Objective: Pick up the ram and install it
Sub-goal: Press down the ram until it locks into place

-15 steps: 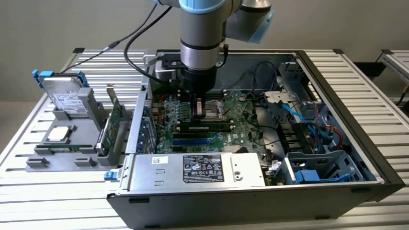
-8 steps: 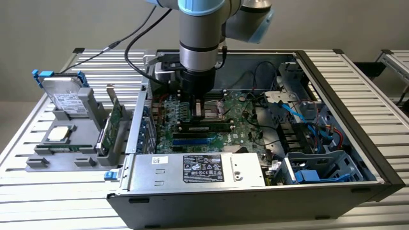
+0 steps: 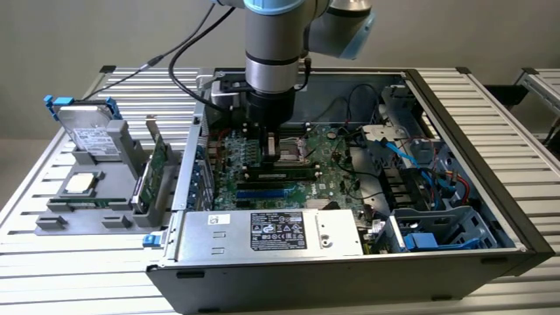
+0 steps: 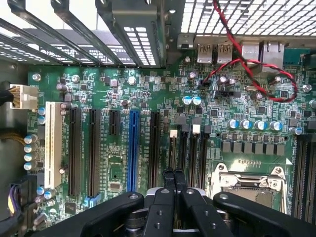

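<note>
Over the motherboard (image 4: 148,123) inside the computer case (image 3: 490,190), the hand (image 4: 174,174) hangs with fingers together.

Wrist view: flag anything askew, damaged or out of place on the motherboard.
Nothing looks damaged or askew. A loose red-and-black cable loops across the motherboard near the rear ports.

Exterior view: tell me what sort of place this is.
Probably a lab bench for robotic PC assembly. An open computer case lies on a slatted aluminium table, a grey fixture tray beside it holds loose parts, and the gripper hangs over the motherboard.
</note>
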Action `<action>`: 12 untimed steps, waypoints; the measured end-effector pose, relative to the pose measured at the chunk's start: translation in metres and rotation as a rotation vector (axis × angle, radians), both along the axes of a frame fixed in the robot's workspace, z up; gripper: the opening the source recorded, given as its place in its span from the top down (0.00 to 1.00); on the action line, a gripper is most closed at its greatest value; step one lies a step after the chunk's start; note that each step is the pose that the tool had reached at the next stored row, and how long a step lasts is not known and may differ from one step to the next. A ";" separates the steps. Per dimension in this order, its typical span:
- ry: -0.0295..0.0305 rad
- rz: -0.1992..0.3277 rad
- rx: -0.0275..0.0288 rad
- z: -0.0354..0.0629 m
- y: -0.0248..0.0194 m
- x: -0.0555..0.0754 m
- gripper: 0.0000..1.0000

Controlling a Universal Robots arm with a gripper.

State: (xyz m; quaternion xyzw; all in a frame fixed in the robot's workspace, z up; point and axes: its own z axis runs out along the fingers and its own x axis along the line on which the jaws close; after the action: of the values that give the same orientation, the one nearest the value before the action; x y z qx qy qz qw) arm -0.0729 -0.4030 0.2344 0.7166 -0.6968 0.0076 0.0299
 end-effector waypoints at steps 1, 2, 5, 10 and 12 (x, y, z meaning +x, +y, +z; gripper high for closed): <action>0.0012 0.000 0.0000 0.0013 0.0000 0.001 0.90; 0.0028 0.000 -0.0001 0.0025 0.0000 0.003 0.90; 0.0082 0.000 -0.0002 0.0047 0.0000 0.010 0.90; 0.0185 0.000 -0.0001 0.0084 0.0000 0.024 0.90; 0.0223 0.000 0.0000 0.0097 0.0000 0.029 0.90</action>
State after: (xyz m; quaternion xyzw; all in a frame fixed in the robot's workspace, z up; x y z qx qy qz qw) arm -0.0434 -0.4029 0.2441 0.7166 -0.6964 -0.0004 0.0376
